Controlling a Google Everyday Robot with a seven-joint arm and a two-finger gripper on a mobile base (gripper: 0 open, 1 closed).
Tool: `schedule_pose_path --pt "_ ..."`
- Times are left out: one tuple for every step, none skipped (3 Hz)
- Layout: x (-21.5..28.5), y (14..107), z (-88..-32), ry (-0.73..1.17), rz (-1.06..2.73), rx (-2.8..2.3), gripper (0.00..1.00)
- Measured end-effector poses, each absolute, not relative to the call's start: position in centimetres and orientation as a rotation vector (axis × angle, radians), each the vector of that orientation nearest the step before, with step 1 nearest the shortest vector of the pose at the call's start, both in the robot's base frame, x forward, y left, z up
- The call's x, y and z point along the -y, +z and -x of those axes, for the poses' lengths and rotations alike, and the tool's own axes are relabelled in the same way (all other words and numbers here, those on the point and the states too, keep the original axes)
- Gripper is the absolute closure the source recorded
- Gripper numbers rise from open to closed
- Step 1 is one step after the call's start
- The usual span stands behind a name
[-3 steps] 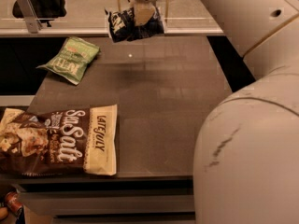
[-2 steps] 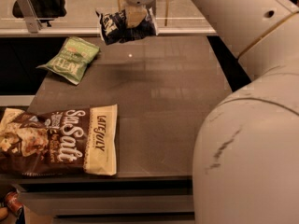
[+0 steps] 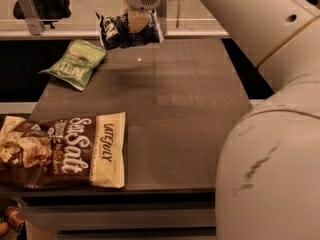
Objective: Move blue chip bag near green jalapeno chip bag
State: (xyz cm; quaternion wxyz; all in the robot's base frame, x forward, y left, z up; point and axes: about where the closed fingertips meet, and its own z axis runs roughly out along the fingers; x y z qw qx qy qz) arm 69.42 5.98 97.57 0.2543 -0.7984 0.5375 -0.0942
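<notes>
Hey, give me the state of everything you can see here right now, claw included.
Blue bag: crinkled, held above the table by the claw.
Claw: shut on the blue bag, over the table's far edge.
Green bag: lying flat, far left.
Sea Salt bag: lying flat, front left.

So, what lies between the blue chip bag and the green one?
Only bare table, in the camera view, between the green jalapeno chip bag and the blue chip bag, which the gripper holds aloft at the far edge.

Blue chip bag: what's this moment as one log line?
gripper: shut on blue chip bag | bag: lifted over table far edge | green jalapeno chip bag: lying left, apart | placing: pending
</notes>
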Motion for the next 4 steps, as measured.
schedule_pose_path --pt "-7.1 96.6 -70.0 -0.273 2.166 -1.445 1.0" --pt "-9.2 95.2 -70.5 -0.276 2.174 -1.401 1.0" --pt "-11.6 94.1 -70.7 -0.26 2.184 -1.343 1.0" --pt "-14.0 93.6 -70.5 -0.244 2.183 -1.276 1.0"
